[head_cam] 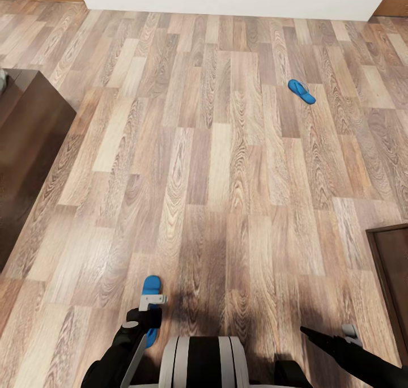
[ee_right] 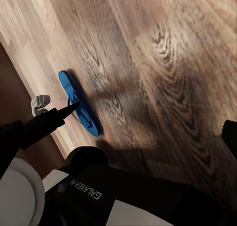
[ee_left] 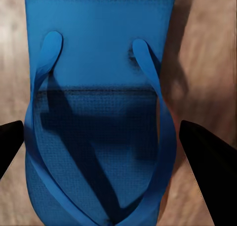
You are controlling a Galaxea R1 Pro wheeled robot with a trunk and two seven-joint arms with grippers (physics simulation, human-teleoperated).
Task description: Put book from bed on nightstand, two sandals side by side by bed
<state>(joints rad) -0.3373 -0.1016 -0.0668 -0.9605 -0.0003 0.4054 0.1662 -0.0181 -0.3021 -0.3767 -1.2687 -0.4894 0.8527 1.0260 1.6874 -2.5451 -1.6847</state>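
Left end effector [ee_left: 118, 137], fingers spread, straddles the near sandal [head_cam: 151, 289]; second sandal [head_cam: 301, 91] lies at one o'clock, floor [head_cam: 226, 178] between; right end effector's [head_cam: 326, 336] state unclear.

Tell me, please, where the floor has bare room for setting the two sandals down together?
The widest free patch of wood-plank floor lies between the dark brown cabinet on the left and the far bright blue flip-flop. It is crowded at the robot's base, where the left gripper hangs over the near blue flip-flop, jaws spread.
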